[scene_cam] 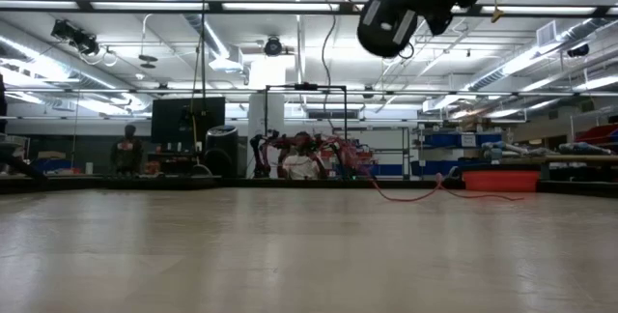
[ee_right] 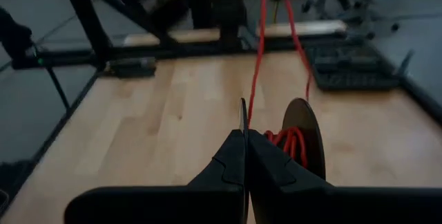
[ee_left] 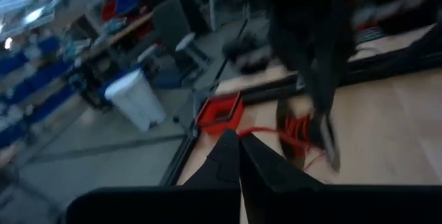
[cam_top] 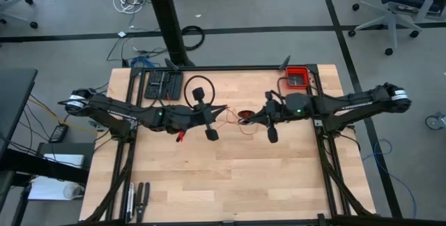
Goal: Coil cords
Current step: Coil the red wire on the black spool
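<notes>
Cord [cam_top: 240, 121], thin red string, is held up above mid-table, partly bundled; right gripper [ee_right: 244, 131] is pinched shut on the rim of its spool; left gripper [ee_left: 239, 144] is closed, whether on cord unclear; light, limp, snag-prone; best held near the bundle.

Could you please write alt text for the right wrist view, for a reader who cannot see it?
The right gripper, fingers shut, is seen over a wooden table with a thin red cord running up from a small red bundle beside its fingertips. Beyond are a dark frame and a black tray at the table's edge.
</notes>
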